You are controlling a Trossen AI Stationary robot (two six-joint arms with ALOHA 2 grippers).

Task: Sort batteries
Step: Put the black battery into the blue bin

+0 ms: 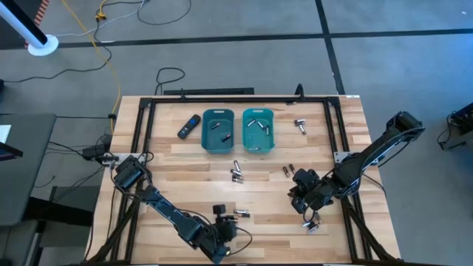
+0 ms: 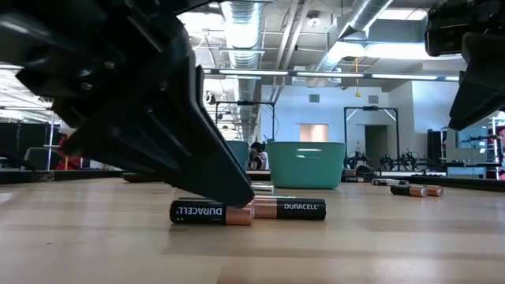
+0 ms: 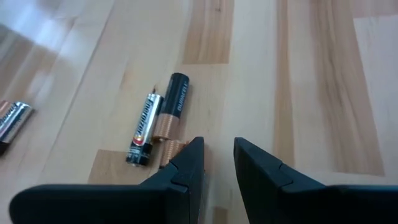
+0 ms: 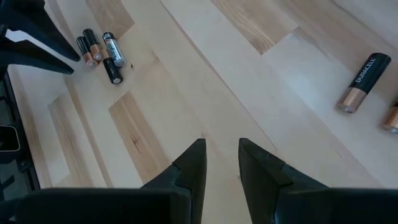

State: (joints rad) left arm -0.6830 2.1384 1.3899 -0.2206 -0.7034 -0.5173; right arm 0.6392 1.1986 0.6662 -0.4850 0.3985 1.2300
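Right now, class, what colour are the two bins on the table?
Both bins are teal; the high view shows them best.

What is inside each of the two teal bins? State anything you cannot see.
Left bin holds dark batteries; right bin holds silvery batteries. Exact counts are unclear, and the low view's bin walls hide the contents.

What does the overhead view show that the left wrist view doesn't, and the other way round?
Only the high view shows both teal bins with cells inside, the black remote-like device beside them, and the right gripper over bare wood.

Only the left wrist view shows detail: a silver-labelled battery lying against a Duracell battery, and a gap with nothing in it between the left gripper's fingers.

Both show the wooden table and the left gripper just beside those batteries.
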